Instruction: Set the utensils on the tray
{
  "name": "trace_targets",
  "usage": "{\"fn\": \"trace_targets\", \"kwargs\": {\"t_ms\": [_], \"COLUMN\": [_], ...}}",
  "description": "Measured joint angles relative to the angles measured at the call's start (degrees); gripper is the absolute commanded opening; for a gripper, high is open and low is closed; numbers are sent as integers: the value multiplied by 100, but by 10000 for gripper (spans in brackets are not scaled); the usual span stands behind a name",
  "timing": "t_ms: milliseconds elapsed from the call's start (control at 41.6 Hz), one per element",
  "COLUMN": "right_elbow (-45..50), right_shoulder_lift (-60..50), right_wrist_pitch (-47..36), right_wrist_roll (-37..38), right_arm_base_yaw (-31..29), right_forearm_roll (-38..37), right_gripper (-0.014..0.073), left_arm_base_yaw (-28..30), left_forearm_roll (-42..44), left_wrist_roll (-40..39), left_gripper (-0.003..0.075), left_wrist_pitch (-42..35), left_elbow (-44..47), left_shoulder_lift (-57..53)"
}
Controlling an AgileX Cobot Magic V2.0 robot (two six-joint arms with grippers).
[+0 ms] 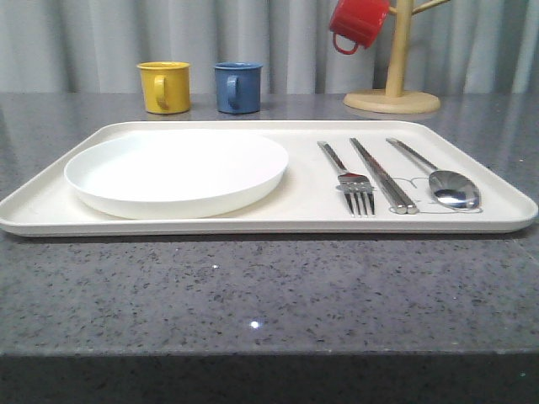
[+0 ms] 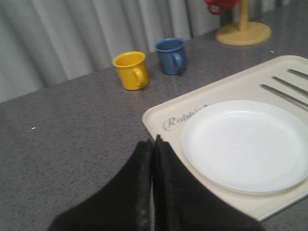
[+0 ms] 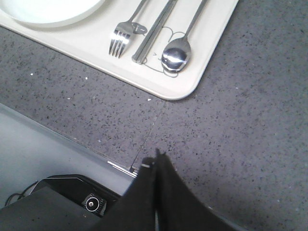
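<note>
Fork (image 1: 354, 178), chopsticks (image 1: 383, 175), spoon (image 1: 446, 185) at tray (image 1: 168, 227) right end — right gripper (image 3: 155, 161) clenched, off tray corner; left gripper (image 2: 153, 144) clenched beside plate (image 2: 245, 144).

1. Bright, even light is cast from above; only a thin shadow is seen under the tray (image 1: 50, 220) rim.
2. The white plate (image 1: 181, 172) is overexposed, its surface detail lost.
3. Glare is caught on the spoon (image 3: 176, 55) bowl and fork (image 3: 120, 39) tines.
4. The left wrist view is softened by blur; the near fingers (image 2: 139, 192) are rendered dark and unfocused.
</note>
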Motion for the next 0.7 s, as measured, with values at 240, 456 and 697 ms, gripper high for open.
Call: {"fn": "trace_targets", "kwargs": {"t_ms": [240, 456, 697], "right_elbow": [0, 0, 10], "right_shoulder_lift": [0, 0, 0], "right_wrist_pitch": [0, 0, 0], "right_wrist_roll": [0, 0, 0], "right_arm_base_yaw": [0, 0, 0], "right_forearm_roll": [0, 0, 0], "right_gripper": [-69, -69, -69], "left_arm_base_yaw": [788, 1004, 1016], "left_forearm_roll": [-441, -733, -793], "left_wrist_roll": [0, 0, 0], "left_gripper": [-18, -18, -18], "left_wrist_pitch": [-957, -1642, -2367], "left_elbow": [1845, 2914, 3297], "left_shoulder_lift": [-1524, -2390, -2592]}}
